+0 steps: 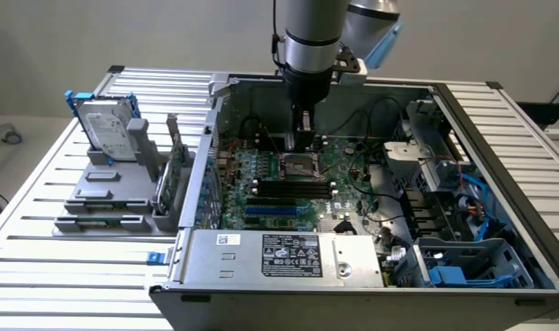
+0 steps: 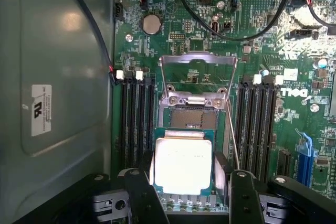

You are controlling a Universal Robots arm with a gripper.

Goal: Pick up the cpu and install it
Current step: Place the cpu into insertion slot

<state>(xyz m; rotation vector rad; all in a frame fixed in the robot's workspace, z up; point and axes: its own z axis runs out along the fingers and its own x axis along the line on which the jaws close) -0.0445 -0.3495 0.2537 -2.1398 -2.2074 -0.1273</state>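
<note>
The cpu (image 2: 184,163), a small square chip with a pale silvery top, sits between my gripper's two black fingers (image 2: 139,195) in the wrist view, and the gripper (image 2: 190,182) is shut on it. Just beyond the chip lies the motherboard's open socket (image 2: 193,119), with its metal load plate (image 2: 198,77) flipped up. In the exterior view the gripper (image 1: 302,141) hangs straight down inside the open computer case, just above the socket (image 1: 293,165). Whether the chip touches the socket cannot be told.
Black memory slots (image 2: 137,114) flank the socket on both sides, and black cables (image 2: 231,19) cross the board beyond it. Outside the case, a hard drive in a blue bracket (image 1: 109,124) stands on a grey fixture (image 1: 109,196). The power supply (image 1: 279,256) is at the front.
</note>
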